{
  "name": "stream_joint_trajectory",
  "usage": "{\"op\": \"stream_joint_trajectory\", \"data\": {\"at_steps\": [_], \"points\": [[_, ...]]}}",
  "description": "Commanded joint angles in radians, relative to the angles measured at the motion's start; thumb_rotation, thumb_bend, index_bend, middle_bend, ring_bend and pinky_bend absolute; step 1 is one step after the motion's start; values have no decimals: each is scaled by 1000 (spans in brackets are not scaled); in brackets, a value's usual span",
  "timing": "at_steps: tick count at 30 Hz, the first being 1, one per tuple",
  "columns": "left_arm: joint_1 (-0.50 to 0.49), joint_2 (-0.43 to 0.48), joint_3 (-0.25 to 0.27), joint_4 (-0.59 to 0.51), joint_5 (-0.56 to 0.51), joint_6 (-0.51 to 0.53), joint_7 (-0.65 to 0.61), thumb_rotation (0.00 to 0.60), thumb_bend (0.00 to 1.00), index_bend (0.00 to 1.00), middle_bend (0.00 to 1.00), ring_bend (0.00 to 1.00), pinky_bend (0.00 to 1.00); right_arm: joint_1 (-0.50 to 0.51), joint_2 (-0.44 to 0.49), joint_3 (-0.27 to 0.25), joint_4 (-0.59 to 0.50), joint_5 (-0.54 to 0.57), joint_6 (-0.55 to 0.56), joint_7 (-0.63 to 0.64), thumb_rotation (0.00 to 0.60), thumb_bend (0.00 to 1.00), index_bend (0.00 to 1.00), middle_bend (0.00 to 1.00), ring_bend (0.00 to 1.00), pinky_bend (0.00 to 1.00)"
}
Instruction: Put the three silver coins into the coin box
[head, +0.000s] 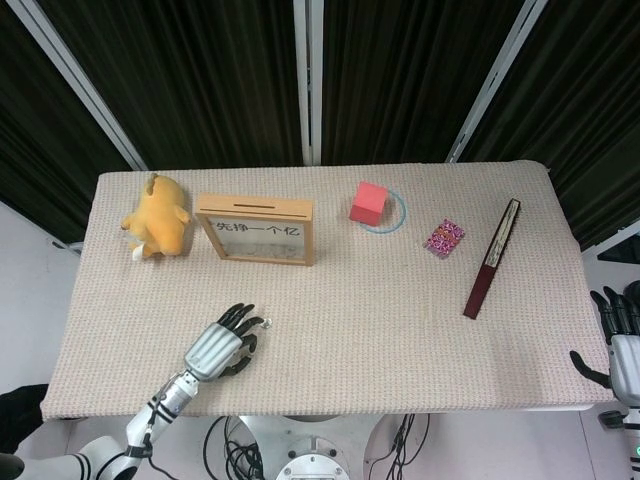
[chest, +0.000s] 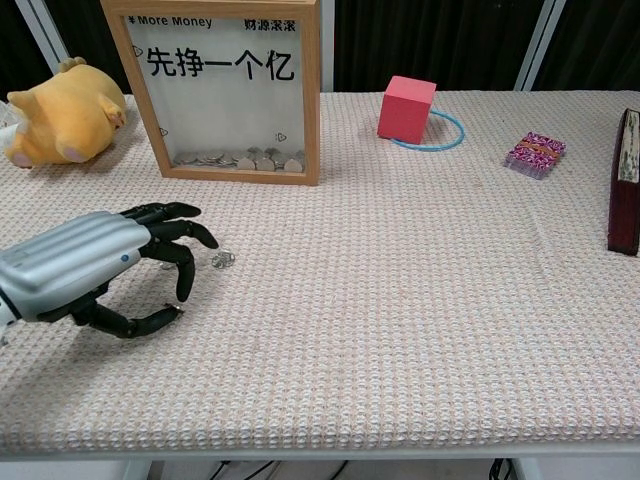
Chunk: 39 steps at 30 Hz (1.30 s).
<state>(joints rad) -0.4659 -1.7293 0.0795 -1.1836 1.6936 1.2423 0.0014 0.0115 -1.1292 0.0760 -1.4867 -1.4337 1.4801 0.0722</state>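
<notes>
My left hand rests on the mat with fingers loosely curled and apart, holding nothing. A silver coin lies flat just beyond my fingertips, near the coin box. It may slide on the weave instead of lifting.

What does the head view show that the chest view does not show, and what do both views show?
Only the head view shows the right hand off the table's right edge and the slot on the box's top. Only the chest view shows the silver coins piled in the wooden-framed coin box. Both show the left hand beside a small silver coin, the yellow plush toy and the red cube.
</notes>
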Motion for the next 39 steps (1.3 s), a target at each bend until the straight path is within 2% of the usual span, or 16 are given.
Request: {"op": "stream_joint_trajectory", "data": {"at_steps": [1, 12, 15, 18, 21, 24, 29, 33, 35, 39], "points": [[2, -7, -1, 10, 1, 7, -9, 600, 381, 541, 185, 6, 97, 0, 0, 0, 0, 0, 0, 0, 600, 176, 0, 0, 0, 0], [4, 8, -8, -22, -11, 13, -24, 600, 415, 620, 195, 6, 98, 0, -3, 0, 4, 4, -4, 1, 600, 176, 0, 0, 0, 0], [7, 42, -19, -79, -15, 33, -27, 600, 416, 620, 197, 6, 98, 0, -1, 2, 2, 4, -2, 1, 600, 176, 0, 0, 0, 0], [15, 114, -44, -177, -23, 73, -8, 600, 417, 621, 199, 7, 100, 2, 3, 6, -3, 4, 0, -3, 600, 176, 0, 0, 0, 0], [24, 223, -87, -307, -47, 111, 45, 600, 418, 617, 200, 7, 109, 3, 7, 10, -11, 2, 6, -5, 600, 176, 0, 0, 0, 0], [27, 340, -151, -434, -68, 159, 90, 600, 418, 615, 203, 15, 116, 6, 8, 12, -17, -2, 7, -4, 600, 176, 0, 0, 0, 0], [9, 516, -288, -614, -145, 185, 109, 600, 418, 634, 219, 33, 123, 8, 13, 12, -21, -15, 14, 2, 600, 176, 0, 0, 0, 0], [-39, 613, -385, -689, -224, 133, 113, 600, 418, 639, 219, 34, 122, 5, 17, 14, -26, -13, 21, 1, 600, 176, 0, 0, 0, 0], [-79, 640, -426, -709, -282, 74, 113, 600, 418, 639, 219, 34, 120, 4, 18, 15, -28, -12, 24, -1, 600, 176, 0, 0, 0, 0], [-181, 642, -491, -690, -433, -73, 115, 600, 418, 639, 219, 34, 119, 2, 15, 14, -31, -11, 27, -2, 600, 176, 0, 0, 0, 0]]}}
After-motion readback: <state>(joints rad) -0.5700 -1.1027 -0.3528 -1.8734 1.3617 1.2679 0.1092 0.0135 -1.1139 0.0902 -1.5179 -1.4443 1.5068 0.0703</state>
